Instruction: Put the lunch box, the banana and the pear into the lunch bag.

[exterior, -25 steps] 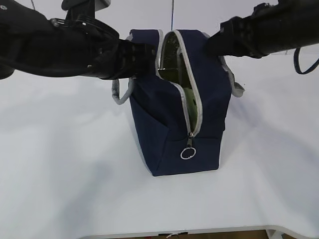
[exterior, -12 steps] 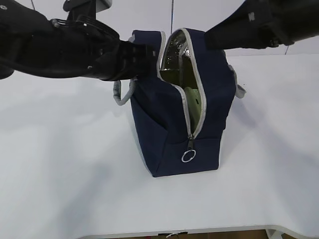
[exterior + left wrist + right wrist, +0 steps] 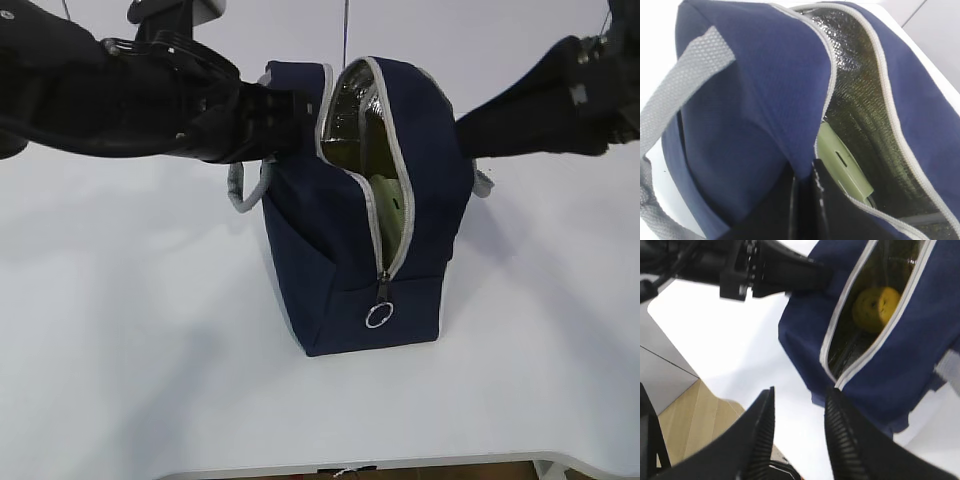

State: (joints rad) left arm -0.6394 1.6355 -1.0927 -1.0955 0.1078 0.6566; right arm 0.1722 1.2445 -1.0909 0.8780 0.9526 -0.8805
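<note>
Navy-blue fabric lunch bag (image 3: 350,210) with grey zipper trim and silver foil lining stands upright on the white table (image 3: 130,340), its top unzipped and gaping, a round metal zipper pull ring (image 3: 377,316) hanging low on the bag's near end. Inside the bag, the pale sage-green lid of the flat lunch box (image 3: 842,167) stands on edge against the foil lining, also visible through the opening in the exterior view. Deeper inside the bag, the right wrist view shows a rounded golden-yellow fruit with dark specks, which looks like the pear (image 3: 875,307), lying against the lining; the banana cannot be made out in any view. A grey webbing handle (image 3: 240,190) droops off the bag's left side, and another grey handle shows at the bag's right side. The left gripper (image 3: 802,200) has its black jaws pressed together on the left flap of the bag's opening, pinching the navy fabric at the zipper edge and holding that side of the mouth spread apart. The right gripper (image 3: 797,432) is off to the right of the bag and apart from it, its two ribbed black fingers (image 3: 762,432) standing apart with nothing between them.
</note>
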